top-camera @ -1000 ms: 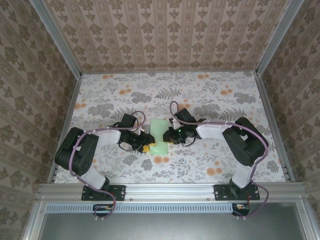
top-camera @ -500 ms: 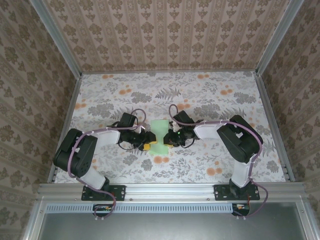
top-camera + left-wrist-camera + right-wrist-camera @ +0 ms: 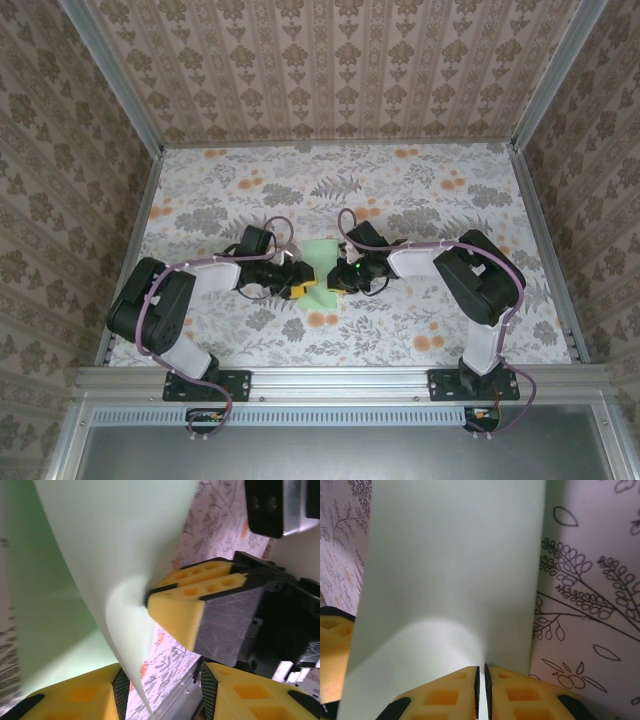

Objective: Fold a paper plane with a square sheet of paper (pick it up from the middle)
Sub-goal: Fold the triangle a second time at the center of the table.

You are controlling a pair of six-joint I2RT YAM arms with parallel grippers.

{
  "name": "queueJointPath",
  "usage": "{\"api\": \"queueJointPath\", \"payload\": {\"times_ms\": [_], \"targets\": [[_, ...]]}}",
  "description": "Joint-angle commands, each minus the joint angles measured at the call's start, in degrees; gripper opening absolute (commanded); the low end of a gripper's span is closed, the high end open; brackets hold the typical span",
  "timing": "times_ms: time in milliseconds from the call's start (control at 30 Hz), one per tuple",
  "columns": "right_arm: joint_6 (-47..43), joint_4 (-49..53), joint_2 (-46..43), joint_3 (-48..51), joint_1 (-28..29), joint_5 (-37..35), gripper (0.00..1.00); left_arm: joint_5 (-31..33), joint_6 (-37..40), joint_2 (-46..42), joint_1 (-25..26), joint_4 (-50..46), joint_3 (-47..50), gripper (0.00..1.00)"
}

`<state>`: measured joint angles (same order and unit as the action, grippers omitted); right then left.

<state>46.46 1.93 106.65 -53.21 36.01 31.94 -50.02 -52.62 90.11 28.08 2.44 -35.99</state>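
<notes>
The square sheet of paper (image 3: 320,262), pale mint green, sits at the table's middle between my two grippers and is bowed upward off the tabletop. My right gripper (image 3: 336,280) is shut on its near edge; in the right wrist view the sheet (image 3: 455,570) runs away from the pinched fingertips of the right gripper (image 3: 481,672). My left gripper (image 3: 297,284) is open. In the left wrist view the sheet's curled edge (image 3: 125,645) hangs inside the left gripper's (image 3: 165,682) gap, close to the left finger (image 3: 75,695). The right gripper's fingers (image 3: 200,605) dent the sheet there. A paper plane is out of view.
The floral tabletop (image 3: 430,210) spreads around the arms, with patterned walls and metal frame rails (image 3: 340,375) on all sides. Both forearms lie low, angled inward toward the table's middle.
My left gripper has risen slightly at the sheet's left edge. The right gripper has shifted slightly lower, and the sheet looks narrower and more bowed than a second ago.
</notes>
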Motion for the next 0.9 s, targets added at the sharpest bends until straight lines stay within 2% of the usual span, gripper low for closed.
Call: {"api": "queueJointPath", "payload": {"times_ms": [0,267,567,867], "targets": [[0.6,3.3,2.4,0.1,0.3,-2.2,0.15,-2.7,-2.1,0.1,1.0,3.9,-0.3,0.45],[0.9,3.3,1.6,0.0,0.3,-1.7,0.15,-3.4,-4.7,2.7,1.1,9.0,-0.6,0.47],[1.0,3.2,-0.4,-0.7,0.2,-1.1,0.18,-3.1,-4.7,4.3,1.2,9.3,-1.7,0.48],[2.0,-0.1,-7.2,3.0,-0.5,-2.7,0.22,-2.7,-4.8,5.6,1.2,9.9,-2.1,0.49]]}}
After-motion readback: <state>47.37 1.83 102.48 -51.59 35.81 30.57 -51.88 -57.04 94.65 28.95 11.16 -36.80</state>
